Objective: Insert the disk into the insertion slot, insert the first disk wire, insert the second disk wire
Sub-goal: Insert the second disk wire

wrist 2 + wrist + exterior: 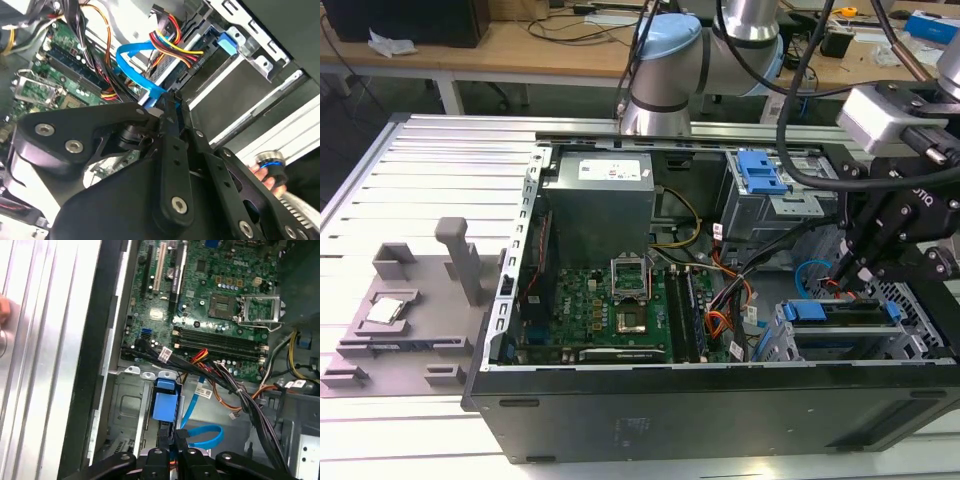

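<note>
Tool [850, 272] tips reach down into the open computer case [620, 430] at the exterior view's right, just above the insertion slot [920, 345] — the perforated silver drive cage. In the second wrist view the two black fingers [170, 125] are drawn close together on the plug end of a flat blue data cable [131, 65], which loops away toward the motherboard [45, 75]; the plug itself sits mostly behind the fingers and is hard to make out. The first wrist view shows the same blue cable [207, 436] curling beside the tool [172, 442], whose tips show at the bottom centre of the frame.

The disk [845, 325] lies inside the cage, its blue carrier handle [807, 312] facing the case interior. In the second wrist view the disk [235, 85] shows as a grey slab with a bundle of red, yellow and black power wires [172, 47] plugged in at its end.

The arm [665, 60] rises behind the case, its blue-capped joint bent toward the exterior view's right, with the black wrist body [910, 215] tilted down over the cage. The case rests on a ribbed aluminium surface [410, 170] — a grey fixture [410, 300] stands on it, right beside the case.
</note>
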You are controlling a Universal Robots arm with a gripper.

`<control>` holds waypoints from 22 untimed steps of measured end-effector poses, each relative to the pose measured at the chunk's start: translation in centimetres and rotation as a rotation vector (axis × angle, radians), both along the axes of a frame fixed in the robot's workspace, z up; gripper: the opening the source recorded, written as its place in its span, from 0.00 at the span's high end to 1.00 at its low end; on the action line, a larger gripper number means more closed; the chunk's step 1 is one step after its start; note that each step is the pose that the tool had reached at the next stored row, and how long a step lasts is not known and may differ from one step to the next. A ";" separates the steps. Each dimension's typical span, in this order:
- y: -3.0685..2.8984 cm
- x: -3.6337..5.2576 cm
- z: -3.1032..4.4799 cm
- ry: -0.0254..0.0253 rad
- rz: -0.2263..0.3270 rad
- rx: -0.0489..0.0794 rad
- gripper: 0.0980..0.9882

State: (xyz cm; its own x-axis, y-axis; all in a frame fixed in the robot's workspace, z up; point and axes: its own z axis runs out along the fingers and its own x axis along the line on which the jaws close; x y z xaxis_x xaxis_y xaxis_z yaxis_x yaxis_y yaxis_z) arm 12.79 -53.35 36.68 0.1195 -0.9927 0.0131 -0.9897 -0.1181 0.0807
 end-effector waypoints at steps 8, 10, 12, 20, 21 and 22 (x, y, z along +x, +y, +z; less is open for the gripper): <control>0.01 0.01 -0.31 0.0000 -0.147 0.000 0.93; 0.01 0.01 -0.32 0.0000 -0.147 0.000 0.93; 0.01 0.01 -0.45 0.0001 -0.147 0.001 0.93; 0.01 0.01 -1.33 0.0000 -0.147 0.000 0.93; 0.01 0.01 -1.38 0.0000 -0.147 0.000 0.93; 0.01 0.01 -1.42 0.0000 -0.147 0.000 0.93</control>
State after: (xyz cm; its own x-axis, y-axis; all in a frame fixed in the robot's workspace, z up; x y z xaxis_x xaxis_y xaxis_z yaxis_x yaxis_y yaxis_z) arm 12.80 -53.35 35.25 -0.0276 -0.9995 0.0130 -0.9963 0.0286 0.0808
